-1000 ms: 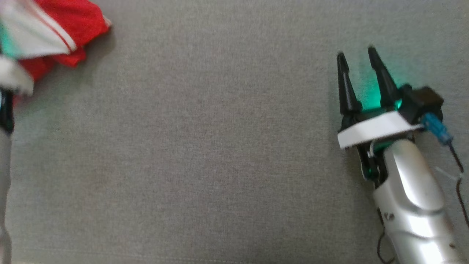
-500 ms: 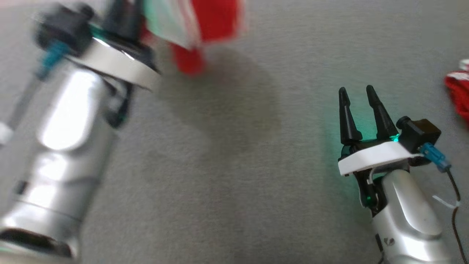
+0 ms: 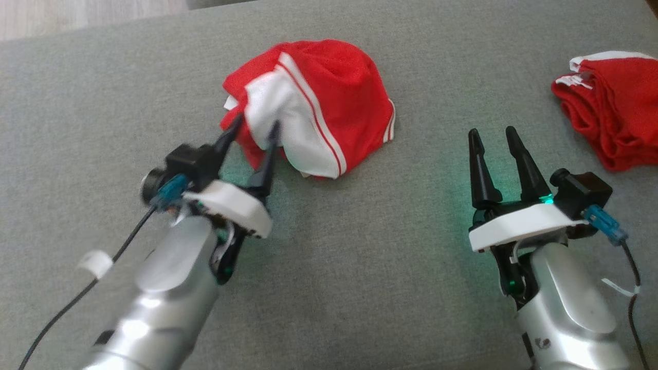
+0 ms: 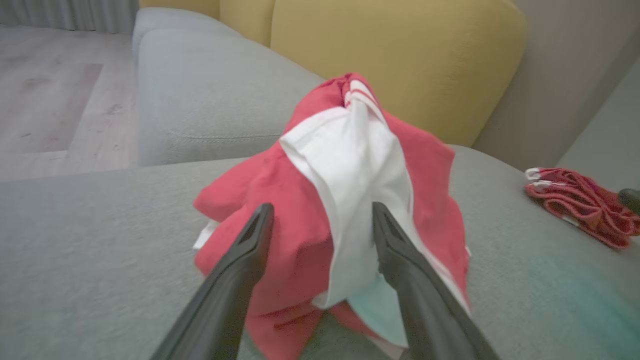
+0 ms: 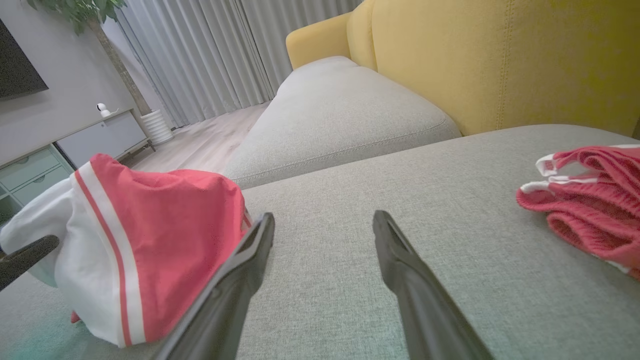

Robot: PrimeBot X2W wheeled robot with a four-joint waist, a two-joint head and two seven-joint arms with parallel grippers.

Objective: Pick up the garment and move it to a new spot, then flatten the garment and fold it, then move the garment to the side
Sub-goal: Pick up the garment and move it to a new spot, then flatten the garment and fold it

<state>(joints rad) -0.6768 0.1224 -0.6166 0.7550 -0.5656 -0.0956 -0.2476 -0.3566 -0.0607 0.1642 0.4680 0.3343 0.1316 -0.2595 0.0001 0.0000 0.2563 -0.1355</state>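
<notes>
Left hand [image 3: 255, 127] is shown open: its two dark fingers are spread apart and no fold is pinched between them. The fingertips are placed at the near left edge of the garment [image 3: 339, 87]; whether they touch the cloth cannot be determined. In the left wrist view the heap is seen directly ahead, with red cloth by one finger and a white panel by the other.

The garment is located on the grey sofa seat [image 3: 360, 288], toward the far middle of the head view. It is bunched into a rounded mound rather than laid flat. Red mesh is seen on top and on the right side. A white sleeve with red-and-white striped trim is draped down the front left of the mound.

The right hand [image 3: 492, 132] is also shown open, its fingers parted and pointed away from the robot. It is held over bare seat fabric, well apart from the garment, and nothing is held in it.

A smaller red cloth [image 3: 611, 118] with white trim is folded at the far right of the seat, apart from both hands. A yellow backrest [image 4: 400, 60] is seen behind the seat, and a wooden floor [image 4: 60, 100] beyond the left hand.
</notes>
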